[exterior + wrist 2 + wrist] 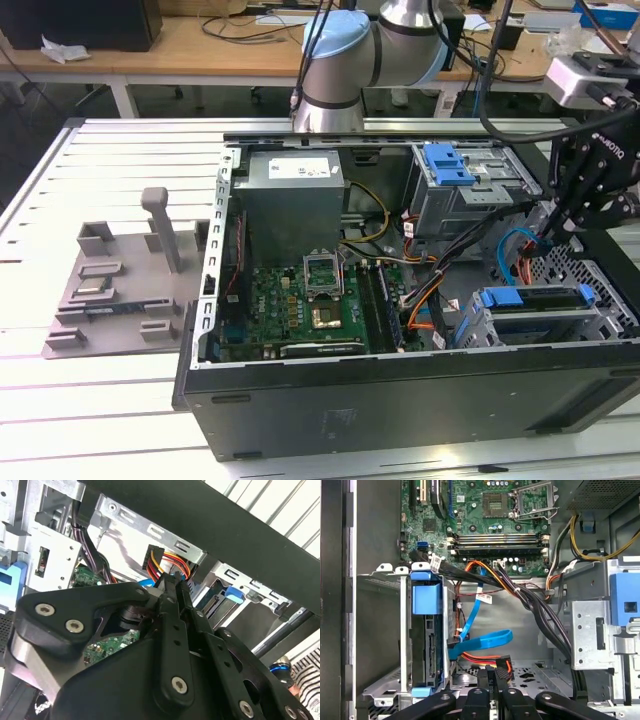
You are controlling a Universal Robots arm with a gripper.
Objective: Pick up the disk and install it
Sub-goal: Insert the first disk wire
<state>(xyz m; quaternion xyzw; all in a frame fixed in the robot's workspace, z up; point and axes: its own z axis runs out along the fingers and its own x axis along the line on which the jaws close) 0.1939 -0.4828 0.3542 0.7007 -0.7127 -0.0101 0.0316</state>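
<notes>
Your exterior view looks down from in front at the open computer case (400,300) and the arm. Both wrist views sit close inside it, sharing the orange cable bundle (487,657).

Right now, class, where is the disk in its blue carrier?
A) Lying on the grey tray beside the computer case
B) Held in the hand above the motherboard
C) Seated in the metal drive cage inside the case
C: in the first wrist view the disk stands slotted in the drive cage inside the case.
</notes>
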